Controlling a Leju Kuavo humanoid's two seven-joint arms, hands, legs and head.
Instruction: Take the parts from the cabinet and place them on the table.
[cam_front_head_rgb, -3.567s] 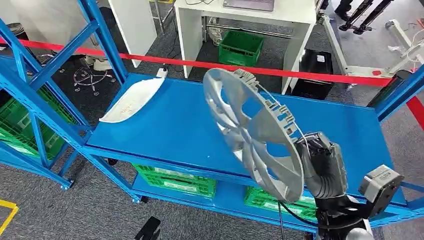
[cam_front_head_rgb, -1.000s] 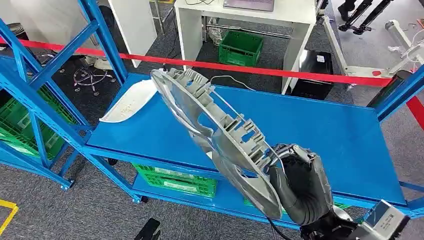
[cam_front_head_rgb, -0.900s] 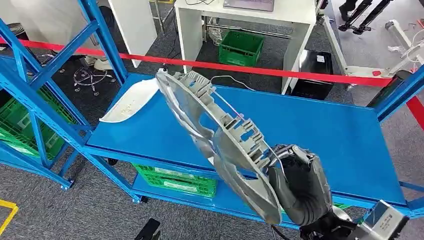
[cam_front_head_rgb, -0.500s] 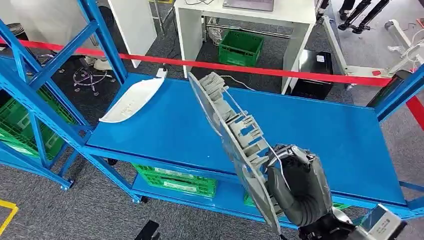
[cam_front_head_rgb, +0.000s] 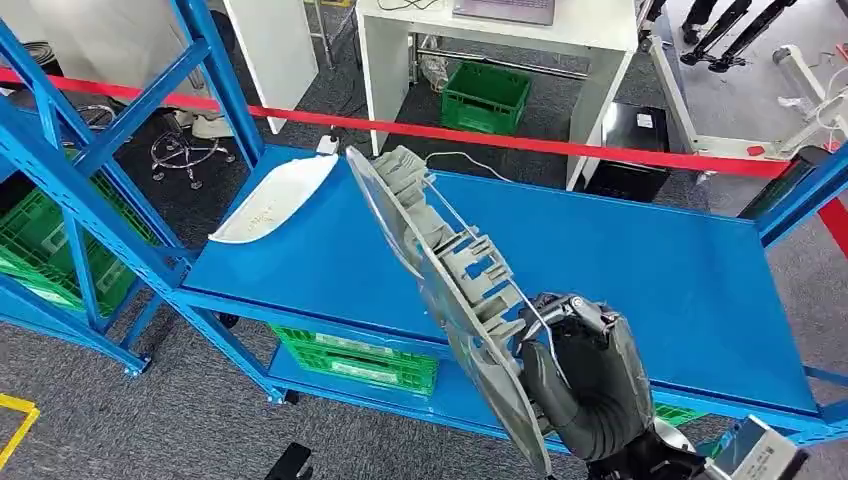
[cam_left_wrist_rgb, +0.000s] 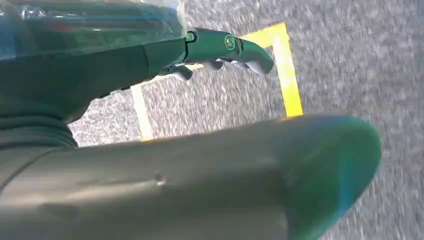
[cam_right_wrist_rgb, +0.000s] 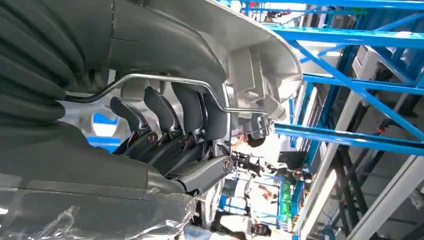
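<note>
A silver wheel cover (cam_front_head_rgb: 440, 280) stands nearly edge-on above the front of the blue shelf (cam_front_head_rgb: 640, 250), its ribbed back side facing right. My right hand (cam_front_head_rgb: 585, 385) grips its lower rim from behind. In the right wrist view the fingers (cam_right_wrist_rgb: 165, 117) curl behind the wire ring on the wheel cover (cam_right_wrist_rgb: 200, 35). A white curved part (cam_front_head_rgb: 275, 197) lies on the shelf's far left corner. My left hand (cam_left_wrist_rgb: 100, 70) hangs over grey carpet, fingers extended, holding nothing.
Blue rack uprights (cam_front_head_rgb: 90, 170) stand at the left. Green crates (cam_front_head_rgb: 355, 360) sit on the lower shelf. A red tape (cam_front_head_rgb: 560, 145) runs behind the shelf, with a white desk (cam_front_head_rgb: 480, 30) beyond. Yellow floor tape (cam_left_wrist_rgb: 285, 75) marks the carpet.
Over the last few seconds the wheel cover has turned in my right hand from a slanted, partly open view to nearly edge-on. The camera has shifted slightly.
</note>
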